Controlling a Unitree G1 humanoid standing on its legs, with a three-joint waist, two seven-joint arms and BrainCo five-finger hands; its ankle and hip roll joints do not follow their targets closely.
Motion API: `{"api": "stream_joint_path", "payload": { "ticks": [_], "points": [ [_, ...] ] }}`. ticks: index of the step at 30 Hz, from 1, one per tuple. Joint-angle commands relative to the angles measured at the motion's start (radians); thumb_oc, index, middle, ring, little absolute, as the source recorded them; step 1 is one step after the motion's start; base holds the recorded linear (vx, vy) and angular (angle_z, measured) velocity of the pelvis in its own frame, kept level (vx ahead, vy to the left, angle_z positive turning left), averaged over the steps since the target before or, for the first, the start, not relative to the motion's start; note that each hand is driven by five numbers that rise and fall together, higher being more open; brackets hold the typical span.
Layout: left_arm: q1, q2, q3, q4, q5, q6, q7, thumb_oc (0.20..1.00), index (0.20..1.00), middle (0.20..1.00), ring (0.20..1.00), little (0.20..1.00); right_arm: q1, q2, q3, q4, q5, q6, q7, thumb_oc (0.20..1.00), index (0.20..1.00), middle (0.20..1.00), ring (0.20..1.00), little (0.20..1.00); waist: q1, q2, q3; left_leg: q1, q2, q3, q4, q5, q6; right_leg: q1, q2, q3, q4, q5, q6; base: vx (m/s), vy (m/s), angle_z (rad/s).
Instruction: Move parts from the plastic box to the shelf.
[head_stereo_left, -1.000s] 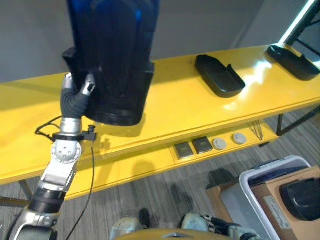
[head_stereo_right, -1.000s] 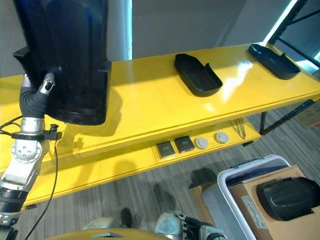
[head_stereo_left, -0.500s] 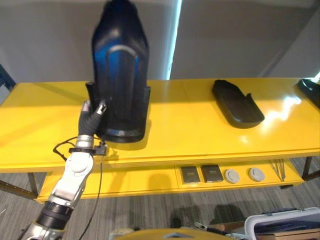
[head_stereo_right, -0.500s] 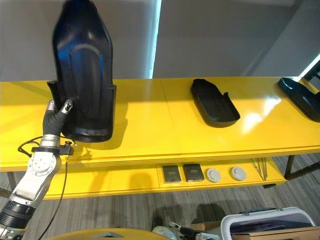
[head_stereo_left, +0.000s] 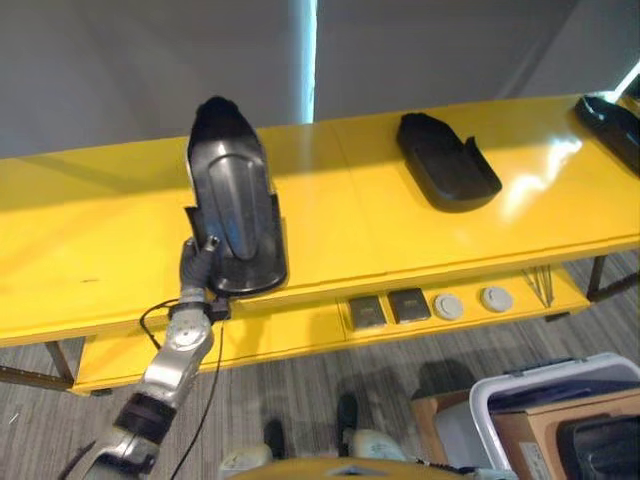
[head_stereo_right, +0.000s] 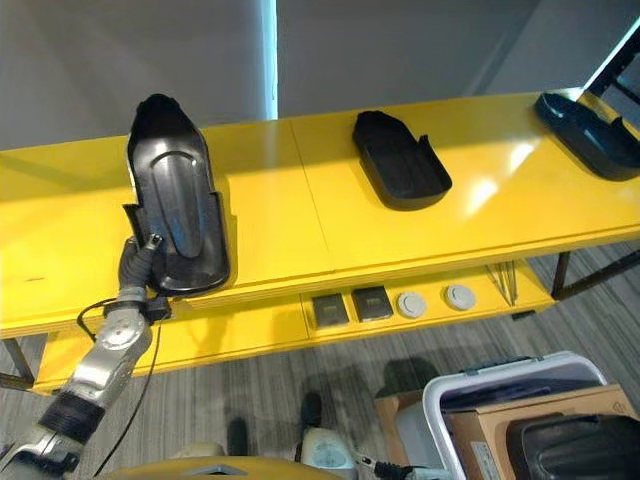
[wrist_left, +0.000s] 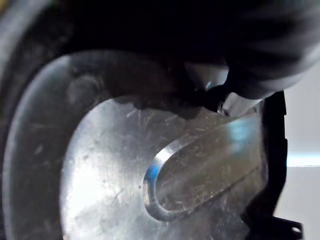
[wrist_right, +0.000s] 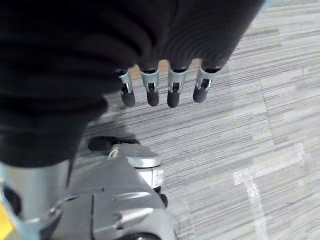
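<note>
We see a long yellow shelf (head_stereo_left: 330, 230) running across the view, with its front edge just above a lower yellow ledge (head_stereo_left: 300, 325). Open shelf surface lies to the left of the held part and between it and the next one.

Our left hand (head_stereo_left: 197, 265) sits at the shelf's front edge, thumb and fingers clamped on the near left rim of a black moulded part (head_stereo_left: 232, 215). That part is held above the shelf, hollow side up, its rounded near end at the front edge and its narrow end pointing toward the back wall. In the left wrist view the part's scuffed inner surface (wrist_left: 150, 170) is right against the hand.

A second black part (head_stereo_left: 447, 160) lies farther right on the shelf, well apart from the first, and a third black part (head_stereo_right: 590, 120) lies at the far right end.

On the floor at lower right stands a white plastic box (head_stereo_right: 480, 385) holding a cardboard sheet (head_stereo_right: 520, 415) and another black part (head_stereo_right: 575, 450).

Our right hand (wrist_right: 165, 85) hangs above the grey floor (wrist_right: 235, 120), fingers relaxed and empty.
</note>
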Motion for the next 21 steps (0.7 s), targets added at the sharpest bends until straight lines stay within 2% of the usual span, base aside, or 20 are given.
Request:
{"api": "stream_joint_path", "payload": {
  "ticks": [1, 4, 11, 16, 21],
  "points": [
    [-0.164, 0.0, 0.002, -0.006, -0.005, -0.067, 0.033, 0.2, 0.2, 0.2, 0.2, 0.2, -0.015, 0.021, 0.068, 0.009, -0.042, 0.025, 0.036, 1.0, 1.0, 1.0, 1.0, 1.0, -0.022, 0.012, 0.036, -0.066, 0.058, 0.037, -0.009, -0.027, -0.048, 0.097, 0.012, 0.005, 0.014, -0.171, 0.021, -0.01, 0.05, -0.13],
    [-0.222, -0.017, -0.016, 0.057, -0.035, -0.015, 0.034, 0.2, 0.2, 0.2, 0.2, 0.2, -0.036, 0.014, 0.092, -0.004, -0.037, 0.021, 0.035, 1.0, 1.0, 1.0, 1.0, 1.0, -0.042, 0.02, 0.058, -0.073, 0.055, 0.041, -0.009, -0.023, -0.047, 0.082, 0.015, 0.023, 0.013, -0.168, 0.019, 0.01, 0.048, -0.08],
    [-0.255, -0.034, -0.024, 0.126, -0.069, 0.055, 0.082, 0.2, 0.2, 0.2, 0.2, 0.2, -0.056, 0.001, 0.097, -0.024, -0.03, 0.016, 0.015, 1.0, 1.0, 1.0, 1.0, 1.0, -0.06, 0.029, 0.077, -0.067, 0.053, 0.045, -0.009, -0.023, -0.048, 0.079, 0.007, 0.035, 0.01, -0.166, 0.019, 0.04, 0.027, -0.08],
    [-0.277, -0.032, -0.019, 0.171, -0.082, 0.082, 0.16, 0.2, 0.2, 0.2, 0.2, 0.2, -0.082, -0.013, 0.094, -0.018, -0.021, 0.007, 0.01, 1.0, 1.0, 1.0, 1.0, 1.0, -0.064, 0.033, 0.098, -0.07, 0.052, 0.046, -0.005, -0.021, -0.051, 0.073, 0.002, 0.036, 0.012, -0.166, 0.017, 0.01, 0.002, 0.0],
    [-0.293, -0.026, -0.018, 0.186, -0.076, 0.081, 0.191, 0.2, 0.2, 0.2, 0.2, 0.2, -0.087, -0.011, 0.102, -0.021, -0.009, 0.006, 0.006, 1.0, 1.0, 1.0, 1.0, 1.0, -0.064, 0.03, 0.107, -0.071, 0.053, 0.046, -0.003, -0.023, -0.051, 0.071, 0.002, 0.035, 0.013, -0.167, 0.018, 0.0, 0.0, 0.0]
  ]
}}
